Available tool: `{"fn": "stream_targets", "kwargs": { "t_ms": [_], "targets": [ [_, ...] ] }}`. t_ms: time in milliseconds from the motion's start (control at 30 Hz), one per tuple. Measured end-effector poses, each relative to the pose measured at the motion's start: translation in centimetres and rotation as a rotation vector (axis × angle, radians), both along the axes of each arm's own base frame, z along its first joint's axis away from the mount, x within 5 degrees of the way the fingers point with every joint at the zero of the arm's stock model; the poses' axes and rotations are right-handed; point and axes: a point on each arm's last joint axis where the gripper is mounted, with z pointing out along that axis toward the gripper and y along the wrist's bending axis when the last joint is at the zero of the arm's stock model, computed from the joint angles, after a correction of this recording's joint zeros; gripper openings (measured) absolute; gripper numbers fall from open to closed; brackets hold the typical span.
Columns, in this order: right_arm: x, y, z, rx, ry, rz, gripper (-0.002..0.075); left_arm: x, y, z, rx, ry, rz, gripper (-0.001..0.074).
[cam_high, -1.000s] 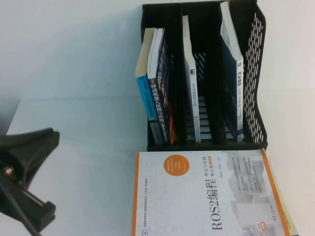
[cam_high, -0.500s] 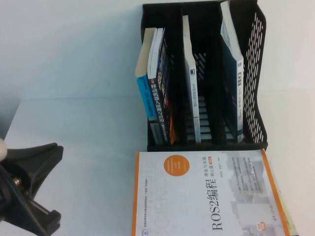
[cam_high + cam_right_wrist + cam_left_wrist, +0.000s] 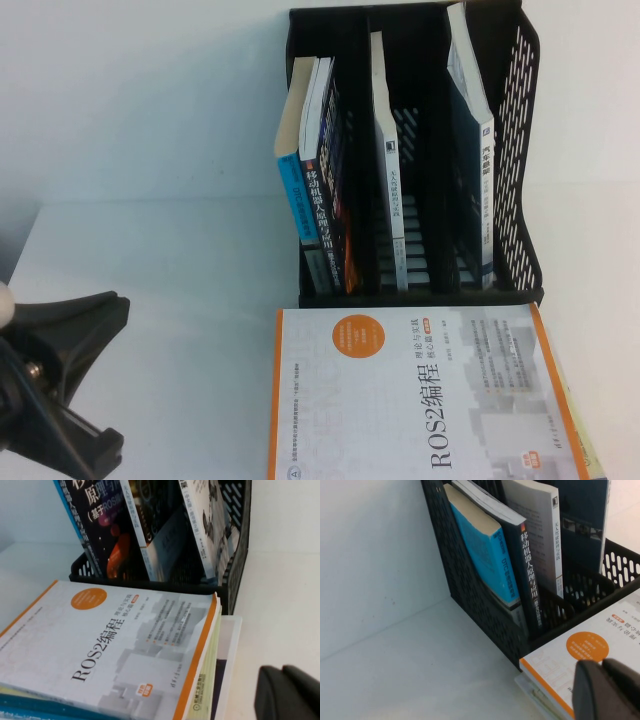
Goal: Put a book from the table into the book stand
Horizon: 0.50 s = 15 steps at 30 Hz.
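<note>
Bench: plain white flat-topped bench (image 3: pixel 160 250).

Stand: black plastic 3-slot upright book stand with perforated side walls (image 3: pixel 515 150), at the far side of the bench, right of centre.

- Left slot: 2 books leaning together, a blue-spined paperback (image 3: pixel 487 555) and a dark-spined book with white Chinese lettering (image 3: pixel 529 575).
- Middle slot: the task item, a thin paperback with a white spine and a dark circular-pattern cover (image 3: pixel 395 180). It stands on edge inside the stand, spine towards the robot, leaning slightly.
- Right slot: 1 more white-spined book with a dark cover (image 3: pixel 470 90), tilted against the divider.

In front of the stand: a white-and-orange "ROS2" book with an orange circle (image 3: pixel 410 390) lies flat on top of a stack. Its far edge sits just at the stand's base.

Left gripper (image 3: pixel 602 669): high above the near-left part of the bench, beside the near-left corner of the ROS2 book. Jaws together, holding nothing. The left arm (image 3: pixel 55 390) shows at the near-left corner in the high view.

Right gripper (image 3: pixel 282 672): seen only in its own wrist view, well above bare bench on the right side of the stack. Jaws together, empty.
</note>
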Motion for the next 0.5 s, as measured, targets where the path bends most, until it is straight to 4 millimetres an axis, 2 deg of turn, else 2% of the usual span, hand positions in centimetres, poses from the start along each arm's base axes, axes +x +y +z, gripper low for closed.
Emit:
{"fn": "stream_targets", "kwargs": {
  "t_ms": [233,500],
  "targets": [
    [0.27,0.06,-0.75,0.002,0.014,-0.002,-0.0002,0.0,0.0,0.0,0.0,0.0,0.0,-0.0001],
    [0.31,0.05,-0.68,0.004,0.006,-0.005,-0.0002,0.0,0.0,0.0,0.0,0.0,0.0,-0.0001]
  ]
}}
